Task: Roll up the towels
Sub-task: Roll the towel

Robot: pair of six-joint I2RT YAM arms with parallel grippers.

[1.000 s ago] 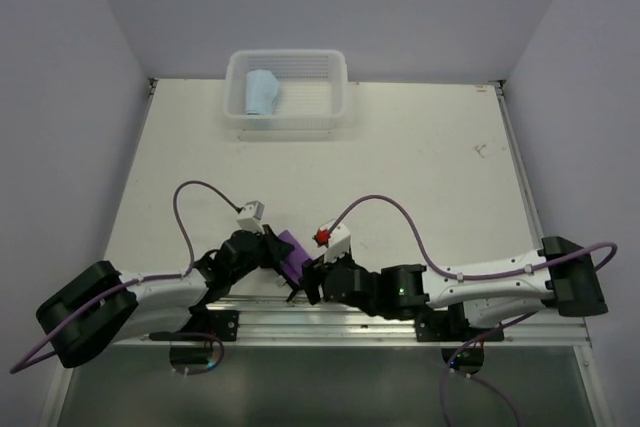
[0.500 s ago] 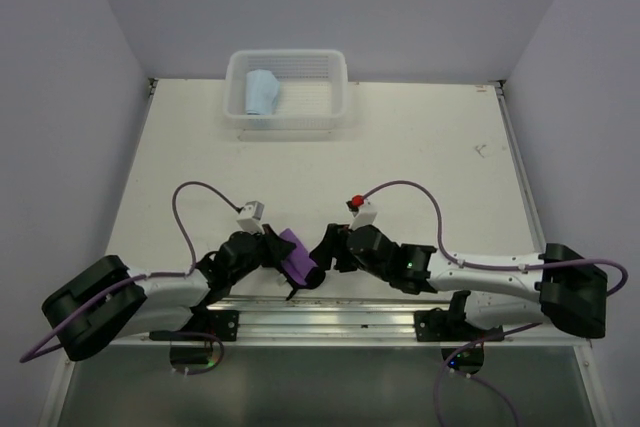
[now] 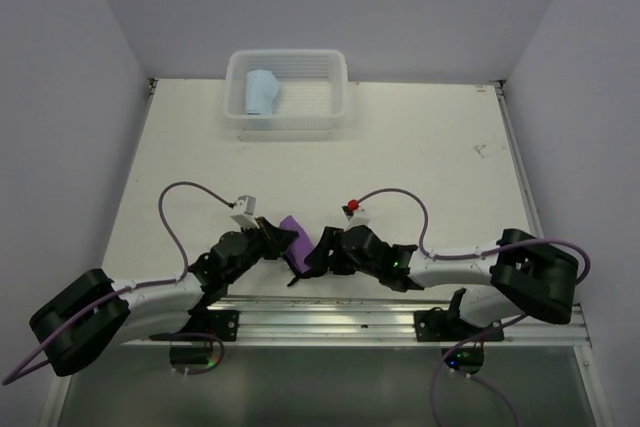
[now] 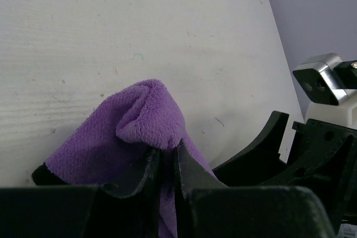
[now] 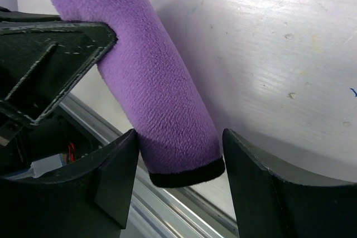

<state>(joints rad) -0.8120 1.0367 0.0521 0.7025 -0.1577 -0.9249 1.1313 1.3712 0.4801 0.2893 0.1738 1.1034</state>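
The purple towel (image 3: 295, 248), rolled into a tube with a black edge, is near the table's front edge between my two grippers. My left gripper (image 3: 283, 241) is shut on a fold of it (image 4: 139, 121), jaws pinched together (image 4: 165, 163). My right gripper (image 3: 318, 252) is open, its fingers (image 5: 114, 176) standing on either side of the roll's black-edged end (image 5: 167, 115) without squeezing it. The light blue towel (image 3: 262, 93) lies rolled in the white basket (image 3: 290, 123) at the back.
The aluminium rail (image 3: 330, 309) runs along the table's front edge just below both grippers. Purple cables loop above each wrist. The basket sits at the far edge, left of centre.
My right gripper has moved down to straddle the towel's end. My left gripper has carried the towel slightly away from the front edge.
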